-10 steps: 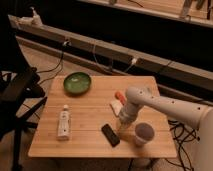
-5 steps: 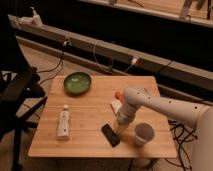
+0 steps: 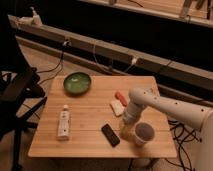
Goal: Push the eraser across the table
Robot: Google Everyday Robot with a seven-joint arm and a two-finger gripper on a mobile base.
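Your gripper (image 3: 126,133) sits low at the bench (image 3: 90,112) front-right; can't tell its state. The eraser (image 3: 110,135) lies just beside it at 9 o'clock, long axis running 11-to-5. Push leftward from there.

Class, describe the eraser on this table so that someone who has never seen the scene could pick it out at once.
Find the square wooden table and look along its near edge, right of the middle. The eraser lies flat there, just left of the robot's tool and the cup. It is the only black block; the whitish block and red-orange piece lie farther back.
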